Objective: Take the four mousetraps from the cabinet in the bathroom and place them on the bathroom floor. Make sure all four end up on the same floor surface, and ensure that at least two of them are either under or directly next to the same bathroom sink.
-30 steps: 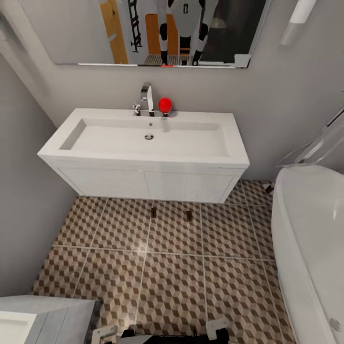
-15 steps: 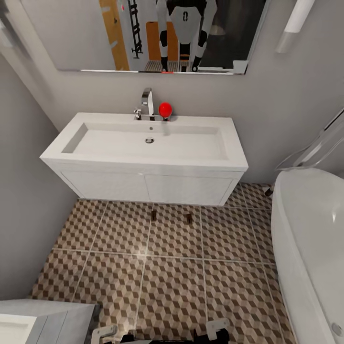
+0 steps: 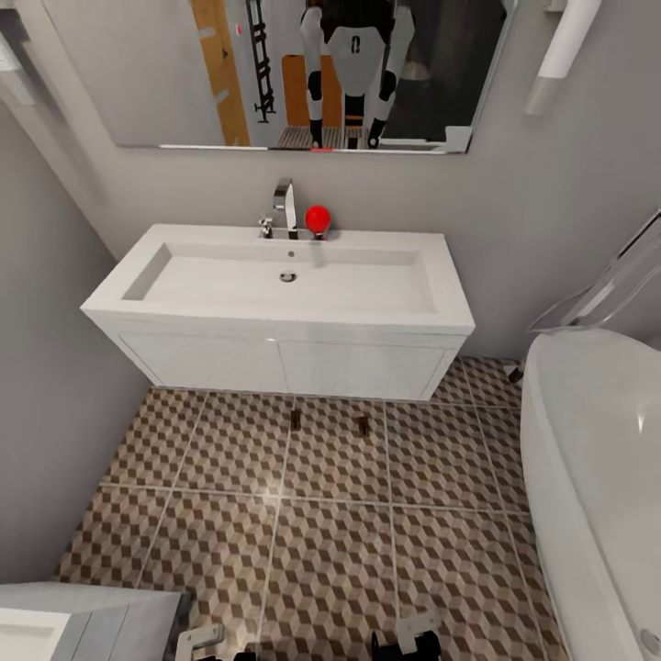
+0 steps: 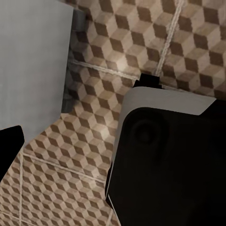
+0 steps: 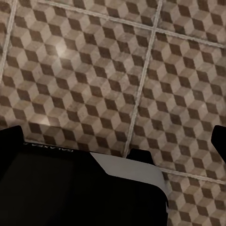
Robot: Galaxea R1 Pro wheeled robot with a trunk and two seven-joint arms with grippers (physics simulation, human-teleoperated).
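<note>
Head view: two mousetraps [image 3: 296,420] lie on the bathroom floor [image 3: 330,551] just in front of the sink [image 3: 285,280], at 12 o'clock from the robot. Judging by this, half the job is done; next comes fetching the remaining two from the cabinet.

Left wrist view: patterned tiles below; finger spread can't be told, nothing held.

Right wrist view: the same

I look into a small bathroom with pale grey walls [image 3: 514,202]. At twelve o'clock a wide mirror [image 3: 147,73] hangs on the far wall, above a white two-door vanity unit [image 3: 285,367]. At one o'clock a white tubular wall lamp [image 3: 562,50] is mounted. At three o'clock stands a white rounded bathtub [image 3: 597,477]. At seven o'clock I see the corner of a pale grey unit [image 3: 83,624].
</note>
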